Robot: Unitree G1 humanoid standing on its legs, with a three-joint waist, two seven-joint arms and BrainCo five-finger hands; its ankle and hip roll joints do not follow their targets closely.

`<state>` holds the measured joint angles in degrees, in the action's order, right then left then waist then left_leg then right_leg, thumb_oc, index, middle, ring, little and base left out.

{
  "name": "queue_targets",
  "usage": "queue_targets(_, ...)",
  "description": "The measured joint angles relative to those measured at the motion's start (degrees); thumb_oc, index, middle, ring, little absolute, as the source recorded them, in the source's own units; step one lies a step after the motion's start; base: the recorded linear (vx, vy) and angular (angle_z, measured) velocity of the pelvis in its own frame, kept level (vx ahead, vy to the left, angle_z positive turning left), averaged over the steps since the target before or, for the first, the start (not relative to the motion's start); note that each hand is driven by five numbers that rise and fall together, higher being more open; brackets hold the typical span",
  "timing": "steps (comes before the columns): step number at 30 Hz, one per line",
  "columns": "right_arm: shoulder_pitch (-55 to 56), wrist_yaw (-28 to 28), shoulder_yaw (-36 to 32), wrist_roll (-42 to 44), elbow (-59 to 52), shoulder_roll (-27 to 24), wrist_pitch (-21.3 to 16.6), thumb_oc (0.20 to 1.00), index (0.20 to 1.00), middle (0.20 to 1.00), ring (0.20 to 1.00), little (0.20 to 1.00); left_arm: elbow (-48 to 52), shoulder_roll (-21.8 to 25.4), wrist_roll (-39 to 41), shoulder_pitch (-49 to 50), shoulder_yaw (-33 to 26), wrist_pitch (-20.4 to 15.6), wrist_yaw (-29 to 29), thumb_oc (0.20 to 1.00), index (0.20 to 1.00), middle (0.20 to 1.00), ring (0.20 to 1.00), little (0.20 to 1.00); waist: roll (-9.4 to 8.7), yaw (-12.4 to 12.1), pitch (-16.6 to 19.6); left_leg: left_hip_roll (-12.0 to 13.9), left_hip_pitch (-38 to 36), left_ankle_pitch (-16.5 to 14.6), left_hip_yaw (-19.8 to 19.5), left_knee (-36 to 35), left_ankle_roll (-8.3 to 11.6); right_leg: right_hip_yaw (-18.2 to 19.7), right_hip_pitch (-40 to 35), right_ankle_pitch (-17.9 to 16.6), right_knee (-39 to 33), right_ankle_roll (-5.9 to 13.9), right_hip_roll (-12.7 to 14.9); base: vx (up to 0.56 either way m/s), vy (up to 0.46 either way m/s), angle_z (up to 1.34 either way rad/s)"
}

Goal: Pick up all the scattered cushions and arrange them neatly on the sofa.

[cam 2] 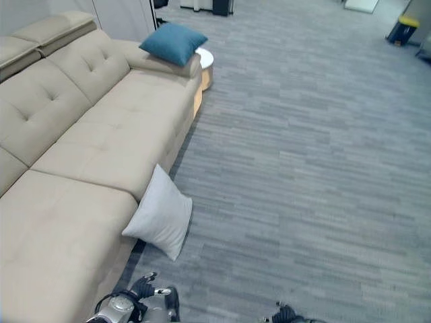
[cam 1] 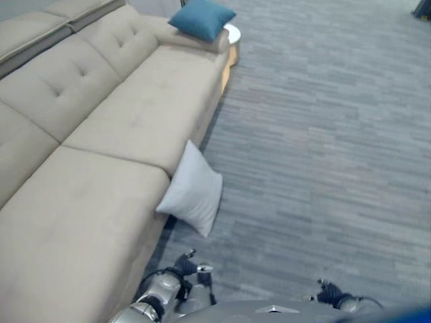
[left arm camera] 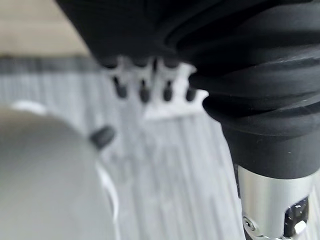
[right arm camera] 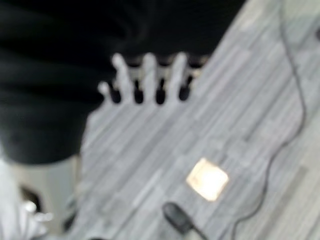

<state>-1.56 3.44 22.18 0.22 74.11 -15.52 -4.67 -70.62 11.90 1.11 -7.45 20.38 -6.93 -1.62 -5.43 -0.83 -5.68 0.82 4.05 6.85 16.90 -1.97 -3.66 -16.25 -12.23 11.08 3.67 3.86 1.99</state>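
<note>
On the grey carpet (cam 1: 323,155), as recorded from the left eye view, 1 pale grey cushion (cam 1: 192,190) was propped on a corner, leaning against the front edge of the beige sofa (cam 1: 108,134). It was judged to be the scattered item not yet lifted, since it touched the floor and not the seat. 1 teal cushion (cam 1: 201,18) was laid on the far armrest of the sofa, just beside a small round white side table (cam 1: 232,33); it was judged to be off the floor already, though perhaps not yet arranged. The left hand (cam 1: 188,266) was held low near the bottom edge, close to the sofa front and short of the pale grey cushion.

From the right eye view, the same layout was noted. The right hand (cam 2: 284,313) was seen at the bottom edge, well apart from both cushions. A blue and yellow object (cam 2: 403,28) was recorded at the far side of the room, too small to identify.

From the left wrist view, the left hand's fingers (left arm camera: 144,92) were found straight and relaxed, spread apart above the carpet, with nothing gripped.

From the right wrist view, the right hand's fingers (right arm camera: 149,75) were likewise found extended and apart, nothing held between them. A bright patch (right arm camera: 207,179) on the carpet was noted beneath them.
</note>
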Motion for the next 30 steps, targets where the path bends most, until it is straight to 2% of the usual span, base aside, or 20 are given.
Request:
queue_targets(2,-0.75,-0.29,0.01,-0.35,-0.81,-0.31,0.05,1.0,1.0,1.0,1.0,1.0,0.05,0.51,-0.01,-0.97,-0.02,0.04,0.03,1.0,1.0,1.0,1.0,1.0,1.04,-0.08,-0.83,0.3,-1.65,-1.89,-0.2,-0.45,-0.49,1.3,6.38,1.81,15.62,2.83,1.97,0.17,0.074,0.07)
queue_targets(3,-0.51,-0.43,0.04,-0.45,-3.14,-0.22,0.06,1.0,1.0,1.0,1.0,1.0,-0.12,1.14,-0.01,-0.54,0.53,0.18,0.02,1.0,1.0,1.0,1.0,1.0,0.64,0.18,-0.66,-0.89,-3.8,-2.36,-0.3,-1.53,-1.0,1.25,15.17,2.28,34.31,5.72,6.71,0.16,0.04,0.21)
queue_targets(4,-0.45,-0.54,0.34,-0.48,-3.89,-0.11,-0.06,1.0,1.0,1.0,1.0,1.0,0.1,1.97,-0.01,-0.92,0.64,0.16,0.0,1.0,1.0,1.0,1.0,1.0,0.66,0.0,-0.71,-1.64,-4.65,-3.53,-0.93,-1.6,-1.54,1.37,17.26,3.1,36.95,6.62,7.85,0.36,0.039,0.39)
queue_targets(5,-1.01,-0.63,0.52,-0.48,-4.95,0.0,-0.08,1.0,1.0,1.0,1.0,1.0,0.91,2.44,0.03,-1.12,1.14,0.12,-0.1,1.0,1.0,1.0,1.0,1.0,0.81,-0.16,-1.3,-2.89,-6.52,-5.08,-2.27,-2.1,-2.44,1.21,20.48,3.82,38.16,6.14,9.9,0.28,-0.033,0.33)
queue_targets(7,-1.54,-0.54,0.56,-0.49,-5.83,-0.25,-0.38,1.0,1.0,1.0,1.0,1.0,1.43,2.52,0.05,-1.05,1.07,0.12,-0.14,1.0,1.0,1.0,1.0,1.0,1.4,-0.17,-1.69,-3.04,-7.78,-5.8,-2.73,-2.8,-2.58,0.89,22.7,4.12,34.52,5.52,10.26,0.31,-0.079,0.35)
queue_targets(8,-2.81,-0.54,0.86,-0.5,-6.17,-0.24,-0.42,1.0,1.0,1.0,1.0,1.0,1.51,2.52,0.06,-1.12,1.05,0.05,-0.15,1.0,1.0,1.0,1.0,1.0,1.86,-0.01,-2.1,-2.99,-8.65,-5.69,-3.78,-2.98,-2.23,0.64,23.75,3.02,27.46,4.73,10.16,0.28,-0.11,0.51)
queue_targets(9,-3.09,-0.56,0.87,-0.51,-6.31,-0.24,-0.49,1.0,1.0,1.0,1.0,1.0,1.52,2.59,0.06,-1.15,1.04,0.05,-0.15,1.0,1.0,1.0,1.0,1.0,2.14,-0.06,-2.45,-3.0,-8.97,-5.73,-4.01,-2.94,-2.26,0.4,24.17,2.18,24.25,4.67,10.14,0.29,-0.128,0.65)
queue_targets(10,-3.3,-0.55,0.87,-0.54,-6.92,-0.4,-0.5,1.0,1.0,1.0,1.0,1.0,1.47,1.96,0.05,-0.97,1.53,0.04,-0.22,1.0,1.0,1.0,1.0,1.0,2.84,-0.13,-2.77,-2.56,-9.44,-7.26,-6.0,-2.87,-2.41,0.96,25.66,-0.23,19.8,4.35,9.8,0.29,-0.125,0.55)
queue_targets(11,-3.46,-0.53,0.86,-0.53,-7.41,-0.41,-0.53,1.0,1.0,1.0,1.0,1.0,1.27,1.59,0.02,-0.96,1.59,0.08,-0.16,1.0,1.0,1.0,1.0,1.0,2.99,0.35,-2.98,-2.42,-9.55,-7.73,-7.45,-2.84,-2.51,3.89,25.8,-2.47,14.34,4.75,8.8,0.19,-0.084,0.64)
queue_targets(13,-3.83,-0.57,0.86,-0.55,-7.86,-0.28,-0.55,1.0,1.0,1.0,1.0,1.0,1.21,1.72,0.05,-0.92,1.84,-0.01,-0.18,1.0,1.0,1.0,1.0,1.0,2.82,0.36,-3.25,-2.28,-10.1,-7.94,-8.51,-2.95,-2.02,6.12,26.07,-7.79,7.11,4.78,8.17,0.22,-0.108,0.51)
queue_targets(14,-3.92,-0.58,0.86,-0.56,-7.88,-0.17,-0.5,1.0,1.0,1.0,1.0,1.0,1.08,1.7,0.03,-0.58,1.83,-0.02,-0.16,1.0,1.0,1.0,1.0,1.0,2.25,0.47,-3.61,-2.15,-11.29,-8.94,-10.05,-2.87,-1.02,8.22,25.41,-11.74,1.81,4.99,7.9,0.33,-0.165,0.41)
queue_targets(16,-3.88,-0.59,0.85,-0.63,-7.8,-0.23,-0.2,1.0,1.0,1.0,1.0,1.0,0.04,1.29,0.02,-0.58,1.77,-0.07,-0.17,1.0,1.0,1.0,1.0,1.0,1.89,0.84,-3.77,-1.64,-12.17,-10.3,-12.2,-2.73,0.43,11.05,22.83,-17.85,-1.35,4.54,6.7,0.23,-0.117,0.59)
queue_targets(18,-2.97,-0.64,0.78,-1.16,-7.8,-0.83,-0.01,1.0,1.0,1.0,1.0,1.0,-0.21,-0.06,0.01,-0.48,1.77,-0.3,-0.11,1.0,1.0,1.0,1.0,1.0,3.06,1.44,-4.13,0.59,-13.21,-10.76,-14.27,-1.01,1.98,11.68,18.29,-17.47,-3.4,1.54,3.64,0.18,-0.158,0.66)
queue_targets(20,-2.75,-0.75,0.78,-1.64,-8.08,-1.02,-0.19,1.0,1.0,1.0,1.0,1.0,0.04,-0.25,0.02,-0.07,1.56,-0.79,-0.06,1.0,1.0,1.0,1.0,1.0,2.71,1.28,-4.26,1.94,-12.18,-10.16,-15.05,2.95,3.76,9.97,16.6,-16.79,-2.85,-0.34,3.32,0.21,-0.28,0.49)
queue_targets(22,-2.37,-0.89,0.89,-1.67,-8.95,-1.29,-0.17,1.0,1.0,1.0,1.0,1.0,-0.52,-0.68,0.03,-0.18,1.48,-1.08,-0.15,1.0,1.0,1.0,1.0,1.0,1.96,1.16,-4.11,2.29,-8.55,-9.45,-18.53,9.05,6.53,6.74,14.72,-14.58,-2.7,-0.48,3.31,0.14,-0.282,0.94)
queue_targets(24,-2.63,-0.92,0.88,-1.64,-9.06,-1.2,-0.27,1.0,1.0,1.0,1.0,1.0,-0.4,-0.52,0.05,-0.55,1.4,-1.2,-0.18,1.0,1.0,1.0,1.0,1.0,1.03,0.42,-4.15,2.44,-6.14,-8.2,-19.49,12.35,8.96,5.61,14.01,-13.71,-2.94,-1.22,3.16,0.04,-0.225,0.81)
queue_targets(25,-2.79,-0.8,0.85,-1.59,-9.64,-1.24,-0.61,1.0,1.0,1.0,1.0,1.0,-0.45,-0.2,0.27,-1.22,1.21,-1.09,-0.2,1.0,1.0,1.0,1.0,1.0,0.25,0.82,-4.33,2.56,-2.69,-7.41,-19.58,17.01,10.7,4.7,13.41,-13.01,-3.25,-1.55,3.66,0.03,-0.2,0.84)
queue_targets(26,-2.84,-0.79,0.9,-1.59,-9.38,-1.26,-0.8,1.0,1.0,1.0,1.0,1.0,-0.34,-0.07,0.48,-1.71,0.98,-1.21,-0.12,1.0,1.0,1.0,1.0,1.0,-0.31,0.73,-4.56,2.71,-1.51,-6.93,-18.25,19.2,10.74,3.62,13.0,-13.29,-3.58,-3.0,3.68,0.04,-0.169,1.03)
queue_targets(28,-3.26,-0.51,0.95,-1.48,-9.7,-1.25,-1.15,1.0,1.0,1.0,1.0,1.0,-0.32,0.25,0.56,-2.23,0.49,-1.07,-0.23,1.0,1.0,1.0,1.0,1.0,-1.06,0.48,-5.01,4.22,0.37,-4.47,-13.16,20.13,10.67,0.23,11.43,-11.92,-4.17,-4.31,3.28,0.03,-0.104,0.77)
queue_targets(30,-3.31,-0.39,0.97,-1.34,-9.54,-1.33,-1.38,1.0,1.0,1.0,1.0,1.0,0.2,0.2,0.55,-2.13,0.57,-1.13,-0.26,1.0,1.0,1.0,1.0,1.0,-1.61,0.3,-5.42,5.45,1.79,-4.25,-8.17,20.13,9.37,-2.71,11.27,-11.09,-5.18,-5.13,2.91,0.04,-0.036,0.76)
